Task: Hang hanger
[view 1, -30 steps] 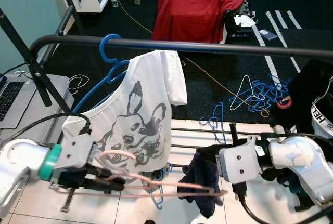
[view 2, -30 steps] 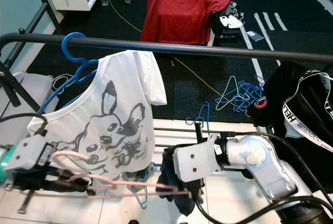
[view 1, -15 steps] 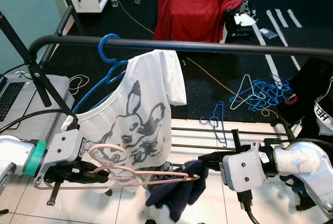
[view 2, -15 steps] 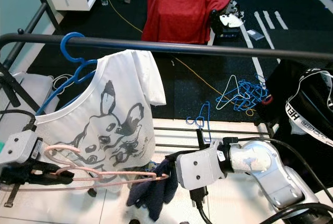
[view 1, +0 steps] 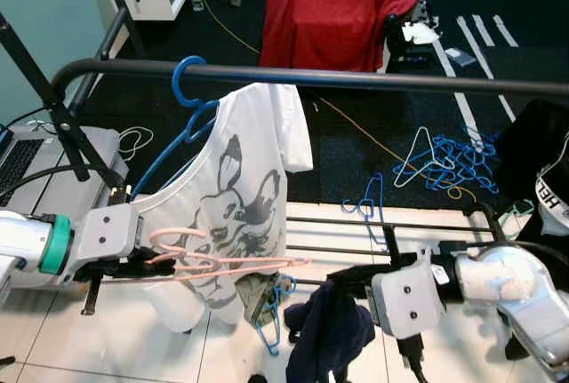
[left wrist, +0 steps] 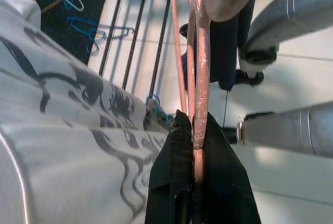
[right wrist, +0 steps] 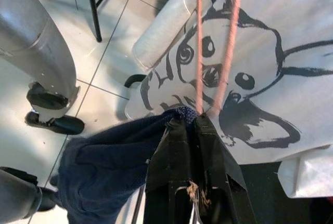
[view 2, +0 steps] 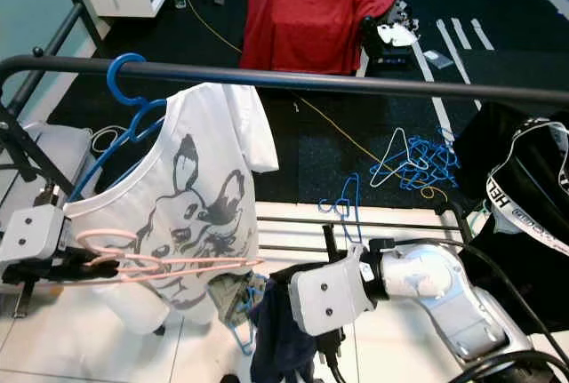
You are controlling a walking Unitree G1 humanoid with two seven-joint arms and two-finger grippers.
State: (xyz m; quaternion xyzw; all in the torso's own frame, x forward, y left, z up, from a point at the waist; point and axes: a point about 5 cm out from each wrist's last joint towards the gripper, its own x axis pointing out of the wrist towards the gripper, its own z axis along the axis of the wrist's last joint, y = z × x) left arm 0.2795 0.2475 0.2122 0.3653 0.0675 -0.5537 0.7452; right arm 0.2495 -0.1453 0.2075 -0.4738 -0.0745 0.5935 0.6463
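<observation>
Our grippers below the rail (view 1: pixel 356 78)
Left gripper (view 1: pixel 147 263) clamped the pink hanger (view 1: pixel 227 265); right gripper (view 1: pixel 342 281) pinched the dark cloth (view 1: pixel 327 334).

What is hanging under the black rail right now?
Under the black rail a blue hanger carries a white dog-print T-shirt. The shirt covers most of that hanger's frame, so its lower part cannot be seen.

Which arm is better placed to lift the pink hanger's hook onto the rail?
Left. The left pincer grips the pink hanger right beside its hook, below the rail. The right pincer is shut on the dark garment at the far end.
</observation>
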